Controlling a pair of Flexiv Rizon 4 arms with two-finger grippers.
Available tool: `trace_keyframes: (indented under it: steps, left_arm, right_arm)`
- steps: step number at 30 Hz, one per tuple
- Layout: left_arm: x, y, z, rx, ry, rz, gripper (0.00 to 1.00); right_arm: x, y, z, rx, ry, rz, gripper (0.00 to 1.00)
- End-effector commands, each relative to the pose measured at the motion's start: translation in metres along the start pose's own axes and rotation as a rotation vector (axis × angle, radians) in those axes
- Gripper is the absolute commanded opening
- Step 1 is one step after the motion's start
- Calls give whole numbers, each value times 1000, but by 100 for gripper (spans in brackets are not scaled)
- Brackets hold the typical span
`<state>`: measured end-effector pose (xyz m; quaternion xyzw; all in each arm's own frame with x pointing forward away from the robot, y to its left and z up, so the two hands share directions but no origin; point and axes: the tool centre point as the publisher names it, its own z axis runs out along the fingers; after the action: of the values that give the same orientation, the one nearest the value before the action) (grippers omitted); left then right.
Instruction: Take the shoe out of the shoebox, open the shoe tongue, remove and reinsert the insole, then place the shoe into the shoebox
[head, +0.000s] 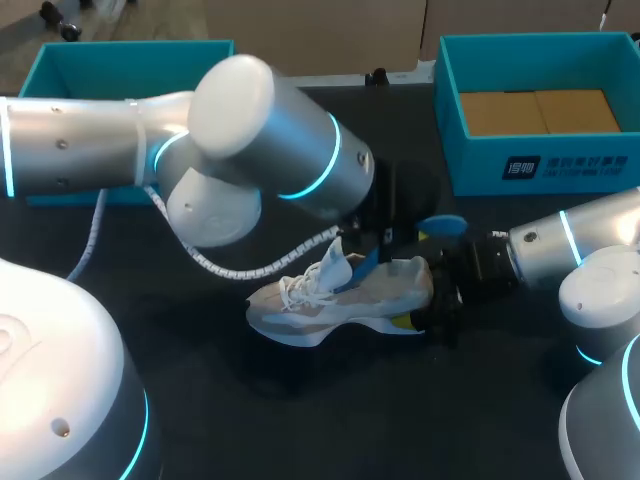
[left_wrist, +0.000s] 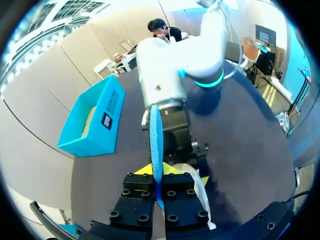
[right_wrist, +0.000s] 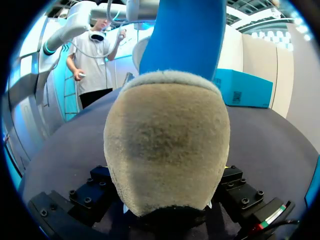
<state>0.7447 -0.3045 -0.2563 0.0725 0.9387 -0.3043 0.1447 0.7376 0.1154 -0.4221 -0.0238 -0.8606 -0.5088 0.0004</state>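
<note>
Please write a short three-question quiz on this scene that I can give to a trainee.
1. True or false: the shoe lies inside a box.
2. Fill in: the right end effector grips the shoe at its ____.
3. Which arm holds the blue insole? A: the left end effector. B: the right end effector.
Key: 1 false; 2 heel; 3 A.

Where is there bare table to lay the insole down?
The widest bare patch of table lies between the shoe and the near edge. A narrower strip runs between the right box and the right arm. Around the shoe it is crowded: the left arm and insole hang over it.
</note>
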Motion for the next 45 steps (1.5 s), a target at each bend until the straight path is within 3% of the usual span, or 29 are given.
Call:
trace_keyframes:
  steps: [1,17,29,38,45]
  left_arm:
    - [-2,-11,-21,-4,0,-2,0]
    - [-6,-81,-73,109,23,32,0]
    - [-11,-123,-116,325,44,31,0]
    - [-6,-140,-140,523,40,-18,0]
    - [-7,-143,-155,679,133,-21,0]
  right_arm:
    - [0,-1,2,4,0,1,0]
    - [0,-1,2,4,0,1,0]
    - [0,-1,2,4,0,1,0]
    - [0,-1,2,4,0,1,0]
    - [0,-1,2,4,0,1,0]
